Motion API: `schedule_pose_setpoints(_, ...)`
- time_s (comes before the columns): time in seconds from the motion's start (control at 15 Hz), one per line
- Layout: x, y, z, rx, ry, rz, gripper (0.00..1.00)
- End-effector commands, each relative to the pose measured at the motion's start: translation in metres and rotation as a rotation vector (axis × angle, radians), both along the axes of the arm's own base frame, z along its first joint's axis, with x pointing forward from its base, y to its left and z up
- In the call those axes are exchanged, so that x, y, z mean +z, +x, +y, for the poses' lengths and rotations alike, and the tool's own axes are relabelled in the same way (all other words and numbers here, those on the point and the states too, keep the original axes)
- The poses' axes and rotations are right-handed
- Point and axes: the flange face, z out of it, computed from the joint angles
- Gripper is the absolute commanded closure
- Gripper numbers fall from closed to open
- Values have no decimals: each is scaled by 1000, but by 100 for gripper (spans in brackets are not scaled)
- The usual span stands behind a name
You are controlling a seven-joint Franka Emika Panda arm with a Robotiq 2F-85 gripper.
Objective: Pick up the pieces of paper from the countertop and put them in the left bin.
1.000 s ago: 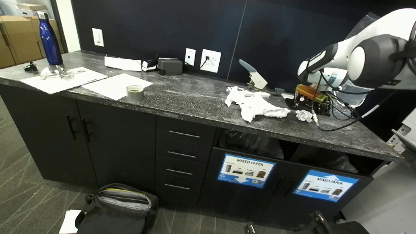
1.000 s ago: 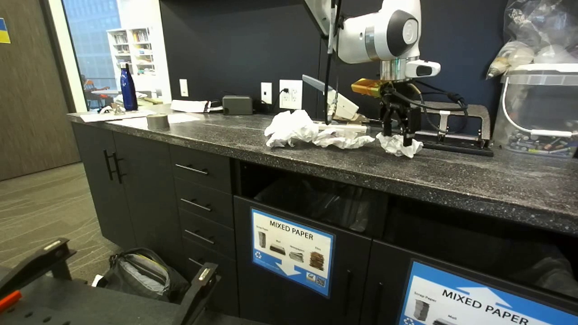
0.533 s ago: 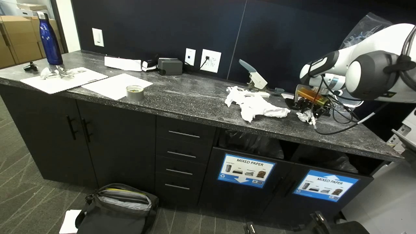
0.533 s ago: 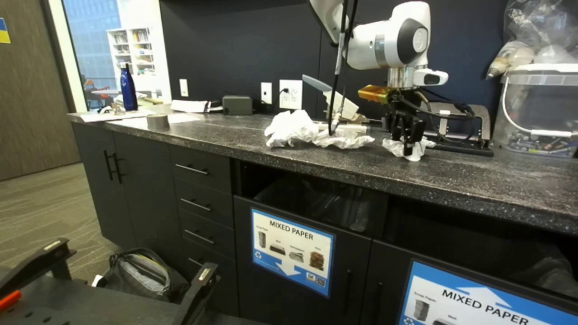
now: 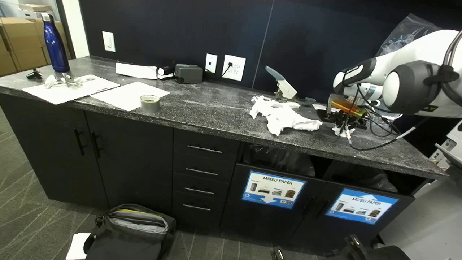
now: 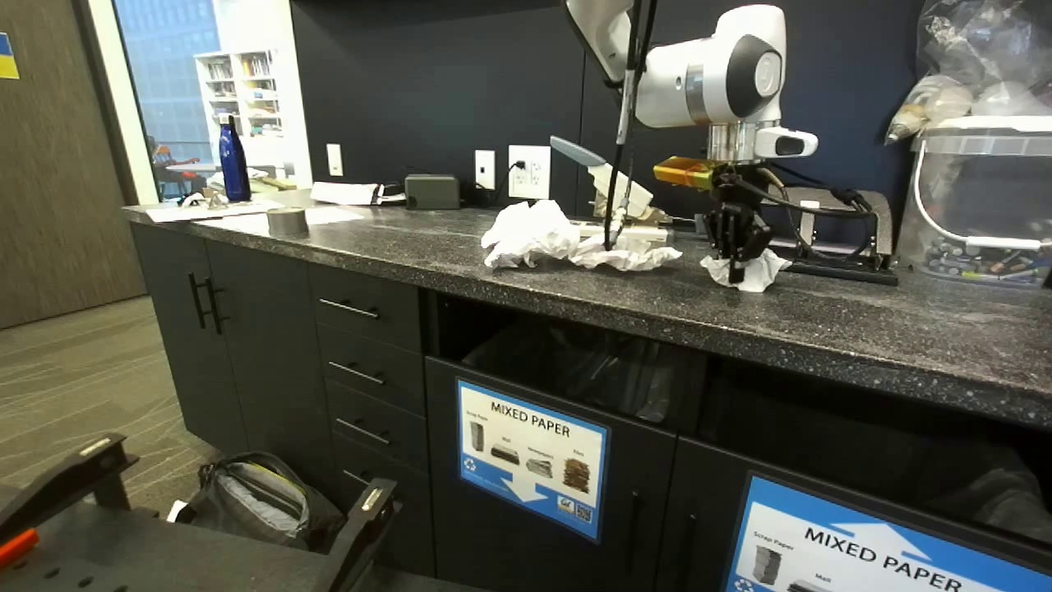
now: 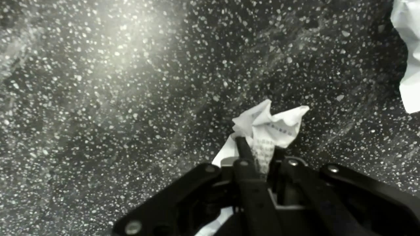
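Note:
My gripper (image 7: 259, 150) points down at the countertop (image 5: 213, 108), its fingers drawn together. Between them a crumpled piece of paper (image 7: 279, 129) with print on it is pinched; its edges spread out on the stone. The same scrap pokes out beneath the gripper (image 6: 735, 255) in both exterior views. Larger crumpled pieces of paper (image 5: 283, 117) lie beside it on the slab, a bulky one (image 6: 530, 234) and a flatter one (image 6: 629, 255). Below the edge, the left bin (image 5: 260, 216) has a slot with a plastic liner (image 5: 281, 160) inside.
Behind the papers stands a grey-white desk tool (image 5: 285, 86). A metal-framed device (image 6: 830, 226) and a clear bucket (image 6: 978, 197) stand near the gripper. A cable (image 5: 375, 147) loops from the arm. Tape (image 5: 149, 104), flat sheets (image 5: 126, 95) and a blue bottle (image 5: 56, 45) are further along.
My gripper has come down slightly toward the counter edge and its fingers have drawn together on the small scrap, which has bunched up. The larger papers have not moved.

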Motion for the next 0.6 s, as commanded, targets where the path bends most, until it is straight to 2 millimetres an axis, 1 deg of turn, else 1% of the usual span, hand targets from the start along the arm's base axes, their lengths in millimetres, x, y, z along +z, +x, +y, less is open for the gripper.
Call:
schedule_pose_setpoints(0.0, 4, -2, 12, 82, 7, -2, 90)
schedule_pose_setpoints(0.2, -1, -12, 27, 125, 26, 10, 89)
schedule_pose_setpoints(0.53, 3, -35, 56, 212, 89, 2, 89)
